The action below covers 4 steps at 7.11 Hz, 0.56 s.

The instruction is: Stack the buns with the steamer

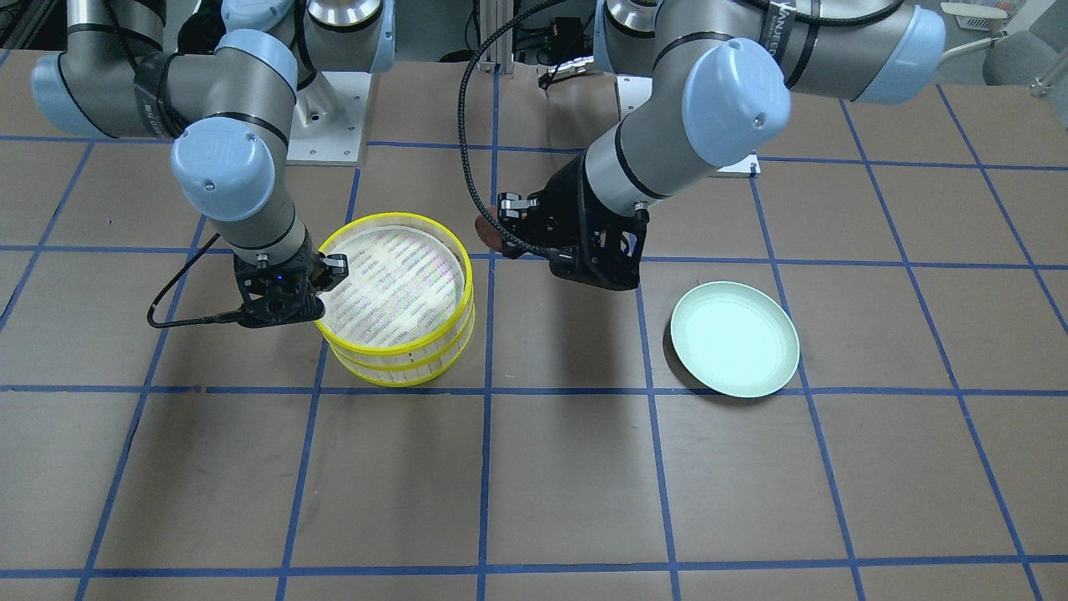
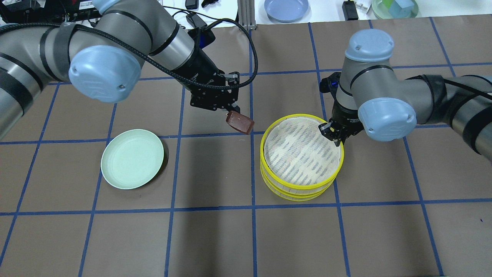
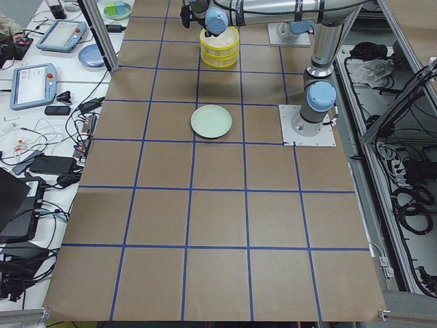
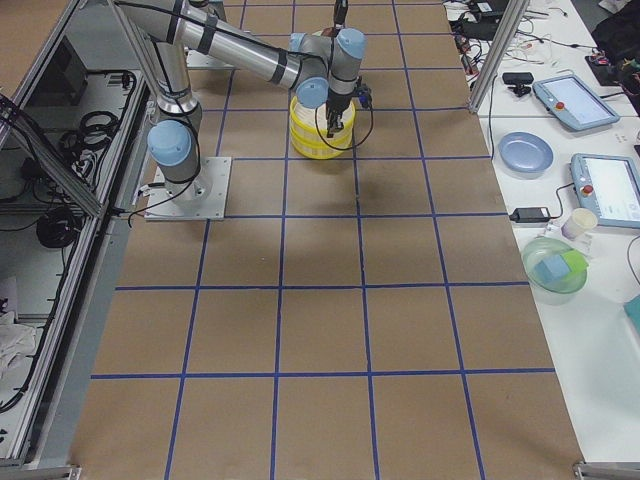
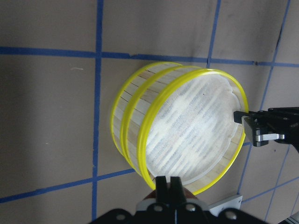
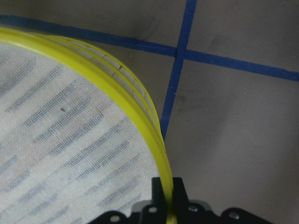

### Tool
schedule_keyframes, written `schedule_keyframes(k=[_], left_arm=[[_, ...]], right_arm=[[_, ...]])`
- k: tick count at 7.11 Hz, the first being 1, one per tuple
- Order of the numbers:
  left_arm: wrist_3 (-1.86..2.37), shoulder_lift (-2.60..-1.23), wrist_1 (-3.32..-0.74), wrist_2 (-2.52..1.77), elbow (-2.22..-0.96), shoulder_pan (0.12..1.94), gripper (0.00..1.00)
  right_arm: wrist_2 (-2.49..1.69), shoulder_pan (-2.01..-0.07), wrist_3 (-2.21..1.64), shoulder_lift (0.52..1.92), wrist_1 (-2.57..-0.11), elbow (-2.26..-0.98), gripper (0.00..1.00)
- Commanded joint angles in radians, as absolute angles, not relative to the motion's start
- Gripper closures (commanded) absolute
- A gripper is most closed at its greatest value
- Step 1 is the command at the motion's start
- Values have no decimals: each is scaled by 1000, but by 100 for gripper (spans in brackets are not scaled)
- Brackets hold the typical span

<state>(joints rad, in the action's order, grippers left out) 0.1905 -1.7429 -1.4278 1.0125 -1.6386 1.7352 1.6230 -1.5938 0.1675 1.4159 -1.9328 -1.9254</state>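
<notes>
The steamer is two yellow-rimmed trays, one over the other. The upper tray (image 2: 301, 154) shows an empty pale slatted floor and covers the lower tray (image 2: 296, 195). My right gripper (image 2: 331, 132) is shut on the upper tray's rim (image 6: 140, 121), at its edge (image 1: 321, 280). My left gripper (image 2: 233, 111) is shut on the dark reddish-brown bun (image 2: 239, 122) and holds it above the table, just left of the steamer. In the left wrist view the steamer (image 5: 187, 135) lies ahead of the shut fingertips (image 5: 162, 184). The cream-white bun is hidden.
An empty mint-green plate (image 2: 132, 158) lies on the table to the left, and also shows in the front-facing view (image 1: 734, 338). A blue plate (image 2: 286, 8) and a bowl of blocks (image 2: 396, 7) stand beyond the table's far edge. Blue tape lines grid the brown tabletop.
</notes>
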Motion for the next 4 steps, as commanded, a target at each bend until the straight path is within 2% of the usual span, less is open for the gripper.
schedule_keyframes(k=[1, 4], left_arm=[[263, -1764, -1271, 962, -1719, 1785, 100], [357, -1842, -1197, 922, -1724, 1848, 100]], right_arm=[[1621, -1594, 173, 1414, -1933, -1927, 100], [1627, -1594, 172, 1411, -1924, -1928, 100]])
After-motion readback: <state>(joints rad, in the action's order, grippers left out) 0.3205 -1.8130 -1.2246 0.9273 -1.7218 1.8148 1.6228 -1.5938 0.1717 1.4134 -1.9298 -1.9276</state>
